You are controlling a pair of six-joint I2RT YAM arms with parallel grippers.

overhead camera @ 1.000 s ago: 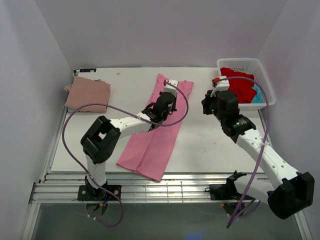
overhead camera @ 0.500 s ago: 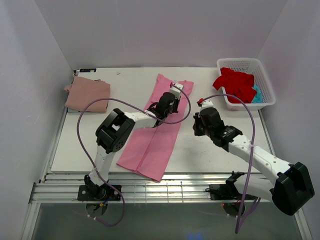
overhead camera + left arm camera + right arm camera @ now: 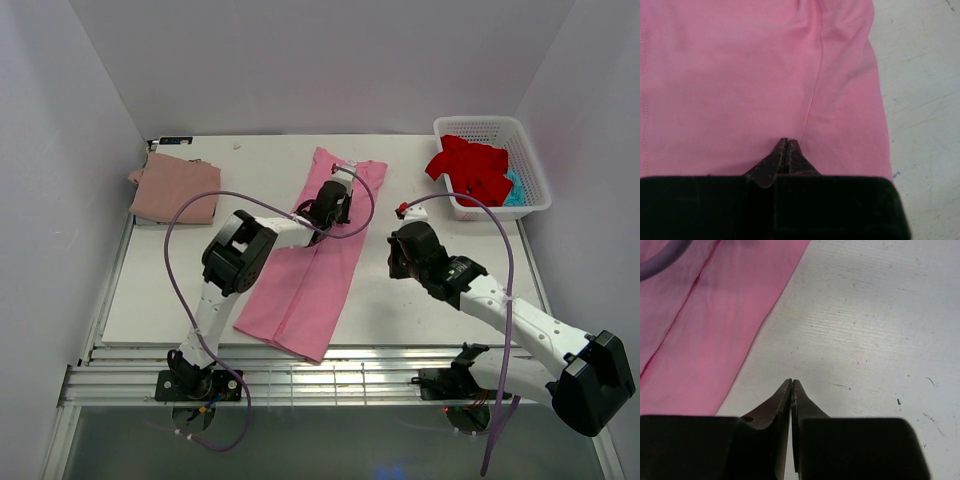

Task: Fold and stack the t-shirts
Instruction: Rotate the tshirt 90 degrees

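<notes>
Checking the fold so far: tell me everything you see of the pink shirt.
The pink shirt is soft bright-pink cloth, folded lengthwise into a strip with a crease along it. It lies flat and slanted on the table, near end at the front edge. The shut left gripper is over its far part, contact unclear; the shut right gripper sits off its right edge.

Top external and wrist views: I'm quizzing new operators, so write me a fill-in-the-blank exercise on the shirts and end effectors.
1. The left end effector is ___, tips over the pink t-shirt.
2. The right end effector, over the bare table, holds ___.
3. The dusty rose t-shirt lies folded at the table's ___ left corner.
4. The red t-shirt spills over the white basket on its ___ side.
Missing words: shut; nothing; far; left.
</notes>
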